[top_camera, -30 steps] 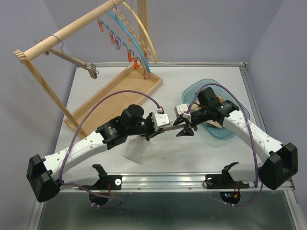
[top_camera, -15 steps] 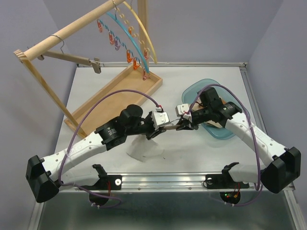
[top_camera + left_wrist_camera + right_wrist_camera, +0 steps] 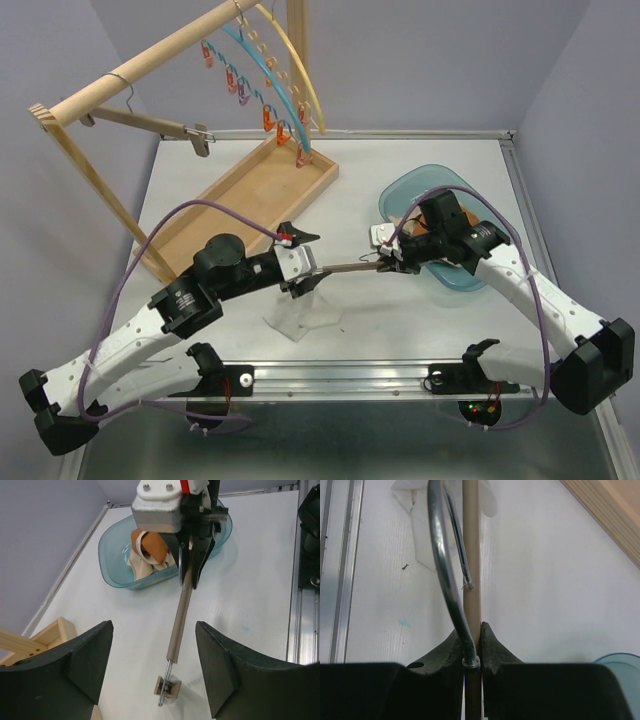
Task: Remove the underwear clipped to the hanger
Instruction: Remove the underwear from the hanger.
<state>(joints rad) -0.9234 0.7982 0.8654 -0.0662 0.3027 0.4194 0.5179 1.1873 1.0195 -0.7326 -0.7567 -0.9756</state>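
Near the middle of the surface [image 3: 420, 180], the right tool [image 3: 386, 264] is pressed together on the wooden bar of a hanger [image 3: 346, 268]. It pinches the bar right where the metal hook [image 3: 436, 555] is set into it. The bar reaches out toward the left tool [image 3: 304, 260], whose fingers [image 3: 85, 665] are spread wide on either side of the bar's far end, clear of it. A small clip [image 3: 167, 687] sits at that end. A white brief [image 3: 295, 322] lies crumpled on the surface just below. Behind the right tool, a teal basin [image 3: 115, 572] holds a rust-orange pair [image 3: 152, 547] and a beige pair [image 3: 140, 567]. A wooden rack [image 3: 150, 63] stands at the far left corner.
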